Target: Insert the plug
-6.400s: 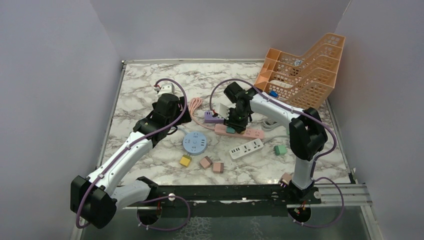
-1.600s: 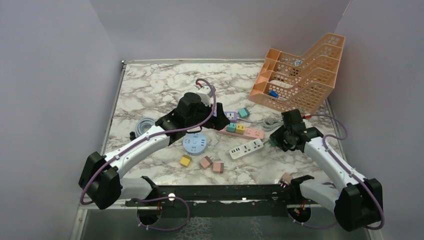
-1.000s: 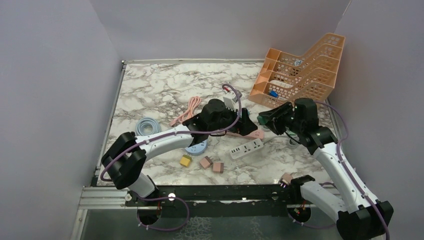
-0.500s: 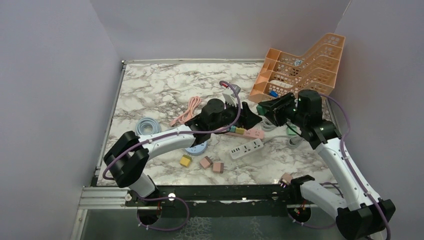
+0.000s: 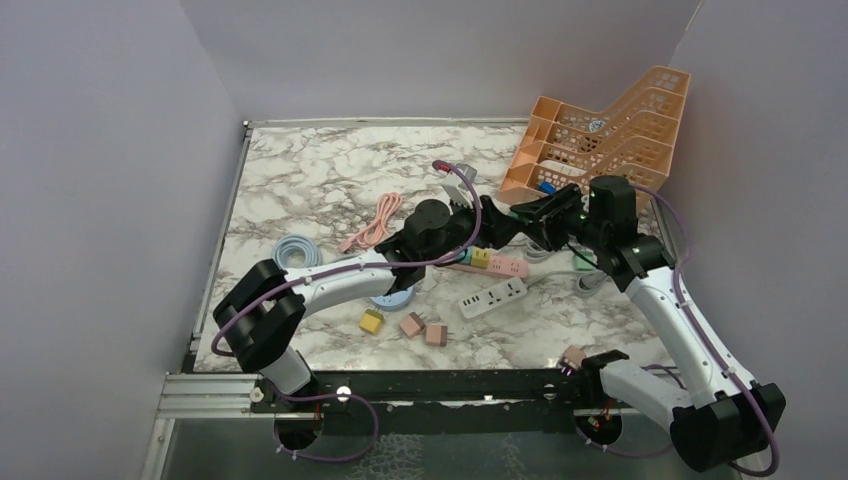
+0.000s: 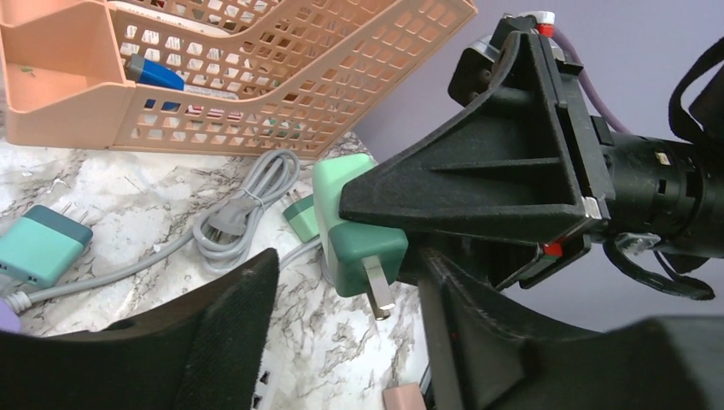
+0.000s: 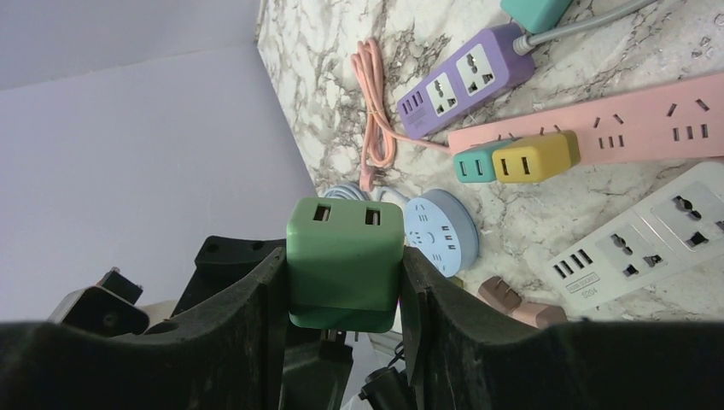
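green plug (image 6: pixel 352 224) mid-air, clamped across flat sides by right gripper (image 7: pixel 343 299). left gripper (image 6: pixel 341 307) jaws apart, straddling plug, no contact visible. plug probably light, rigid, smooth plastic, likely slippery; best grip on body sides, clear of prongs.

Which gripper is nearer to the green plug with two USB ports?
Right. The right gripper clamps the green plug between its fingers. The left gripper is open around the plug's pronged end, with its fingers on both sides, seemingly not touching.
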You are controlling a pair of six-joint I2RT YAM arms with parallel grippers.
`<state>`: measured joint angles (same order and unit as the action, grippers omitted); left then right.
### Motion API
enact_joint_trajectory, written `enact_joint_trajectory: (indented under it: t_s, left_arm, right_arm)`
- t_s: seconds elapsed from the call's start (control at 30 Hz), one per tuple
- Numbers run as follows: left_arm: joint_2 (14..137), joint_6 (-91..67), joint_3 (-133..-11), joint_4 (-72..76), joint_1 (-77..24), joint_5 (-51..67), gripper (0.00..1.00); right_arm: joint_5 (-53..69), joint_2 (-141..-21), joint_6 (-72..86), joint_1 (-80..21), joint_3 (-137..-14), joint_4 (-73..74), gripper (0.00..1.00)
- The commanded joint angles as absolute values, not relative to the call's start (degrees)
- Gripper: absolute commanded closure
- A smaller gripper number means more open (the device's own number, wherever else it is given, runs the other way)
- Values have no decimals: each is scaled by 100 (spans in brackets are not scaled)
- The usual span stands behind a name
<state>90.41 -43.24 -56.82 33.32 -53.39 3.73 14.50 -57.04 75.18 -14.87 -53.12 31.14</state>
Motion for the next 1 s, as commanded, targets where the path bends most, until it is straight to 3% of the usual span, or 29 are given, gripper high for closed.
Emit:
enact_joint_trajectory:
  t_s: [0.0,0.13,0.23,0.47,0.63,0.97]
  left_arm:
    - [9237,-4511,-5885,3590,-5381,70,42]
    - [9313,-4601,-5954,3593,-5377,162,51]
    - [9327,-4527,-6015,3587,-5379,203,66]
    - [9142,-4212,-5885,3590,-5295,607,98]
    - [8796,-4118,-5613,3587,-5056,1402,100]
    - [7918,-3815,-5403,3590,-4283,3774,100]
  right_arm:
    - [1729,-5730,7413,-1459,-5232,2703,61]
    - [1807,-5744,7324,-1459,-5200,2580,58]
    - [1902,-5757,7186,-1459,-5144,2505,53]
    - [1264,-5385,5968,-1459,-5204,2435,22]
    - [1314,-4817,4601,-1459,-5182,1923,14]
    - [3765,-4395,1928,-1458,-5630,1726,15]
